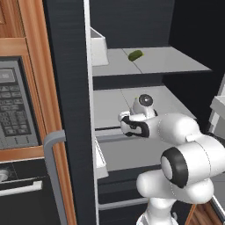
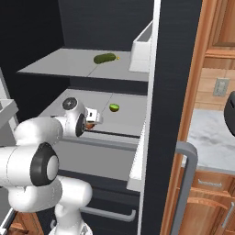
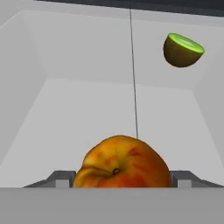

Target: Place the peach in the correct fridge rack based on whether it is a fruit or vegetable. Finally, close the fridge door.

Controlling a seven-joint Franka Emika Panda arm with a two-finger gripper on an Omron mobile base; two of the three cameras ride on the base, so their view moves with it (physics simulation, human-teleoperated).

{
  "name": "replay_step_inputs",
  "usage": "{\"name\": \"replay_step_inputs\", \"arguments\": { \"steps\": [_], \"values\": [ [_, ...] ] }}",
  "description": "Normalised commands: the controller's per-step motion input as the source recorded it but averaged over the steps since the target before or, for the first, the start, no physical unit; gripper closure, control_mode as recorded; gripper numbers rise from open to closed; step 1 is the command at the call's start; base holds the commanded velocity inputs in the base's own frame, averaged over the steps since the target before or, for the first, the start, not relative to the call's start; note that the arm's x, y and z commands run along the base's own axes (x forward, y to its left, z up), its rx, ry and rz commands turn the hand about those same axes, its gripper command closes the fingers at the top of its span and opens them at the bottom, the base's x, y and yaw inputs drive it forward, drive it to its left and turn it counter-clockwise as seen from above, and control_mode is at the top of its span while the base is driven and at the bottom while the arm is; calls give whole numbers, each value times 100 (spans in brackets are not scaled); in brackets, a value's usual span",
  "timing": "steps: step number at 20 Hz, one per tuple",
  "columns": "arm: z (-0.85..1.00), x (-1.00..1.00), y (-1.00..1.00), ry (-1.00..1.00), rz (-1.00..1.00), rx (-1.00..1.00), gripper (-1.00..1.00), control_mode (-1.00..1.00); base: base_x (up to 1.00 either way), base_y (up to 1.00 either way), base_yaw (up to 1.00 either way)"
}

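The white arm reaches from the base into the open fridge. At its end the tool (image 2: 94, 120) sits low over the front part of the fridge rack (image 2: 126, 114), the lower of the two big shelves. In the hand view the tool (image 3: 122, 183) has a dark finger tip (image 3: 59, 178) on each side of the peach (image 3: 122, 164). The tips sit right against the fruit, so the tool is pinching the peach between them. The peach is orange with red streaks, and its little stem dimple faces the camera. In the right base view only a small bit of the peach (image 2: 90, 125) peeks out under the tool, just above the rack's front edge.

Farther back on the same rack lies a small green fruit (image 2: 114, 108) that is cut in half. Its bright green flat side faces up and its skin is brown. It is well apart from the peach, toward the back and to the right in the hand view.

Higher up and farther back is the upper shelf (image 2: 64, 62). A long green vegetable (image 2: 104, 58) lies on it. A white bin (image 2: 141, 53) stands near it, by the side of the fridge.

To the left of the fridge, in the left base view, is a microwave (image 1: 15, 105) set in wooden cabinets.
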Motion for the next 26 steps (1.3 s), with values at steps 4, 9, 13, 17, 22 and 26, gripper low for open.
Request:
{"name": "replay_step_inputs", "arguments": {
  "steps": [4, 9, 13, 17, 22, 26],
  "values": [
    [-24, 58, 14, -3, 0, 0, 100, -100, 0, 0, 0],
    [-15, 62, 12, -3, 0, 0, 100, -100, 0, 0, 0],
    [-42, 53, 6, 0, 0, 0, -100, -100, 0, 0, 0],
    [-9, 28, 0, 0, 0, 0, -100, -100, 0, 0, 0],
    [1, -40, -1, 0, 0, 0, -100, -100, 0, 0, 0],
    [34, -83, 0, -1, 0, 0, -100, -100, 0, 0, 0]
  ]
}}
